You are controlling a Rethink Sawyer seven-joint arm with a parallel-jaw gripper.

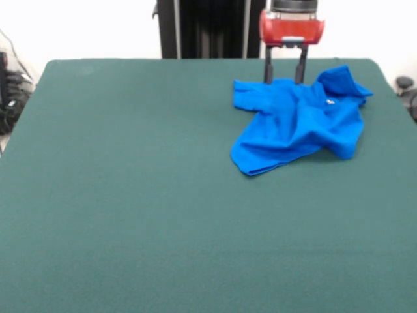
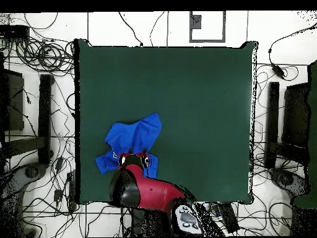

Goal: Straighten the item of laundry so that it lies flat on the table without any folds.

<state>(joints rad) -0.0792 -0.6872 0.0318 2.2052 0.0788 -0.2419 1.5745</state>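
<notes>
Green table (image 1: pixel 130 215) bare across its near half, blue T-shirt (image 1: pixel 296 124) crumpled toward the far right corner, sleeve folded over, my gripper (image 1: pixel 285 79) above its far edge, fingers (image 1: pixel 268 68) parted, holding nothing

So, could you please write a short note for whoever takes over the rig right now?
Gripper: jaws open, holding nothing, tips raised well above the far edge of the blue T-shirt.
T-shirt: crumpled near the robot's side of the green table, off to one side, with folds and one part turned over.
Done: nothing visibly flattened.
Left: grasp an edge, pull the shirt out, and smooth it flat.
</notes>
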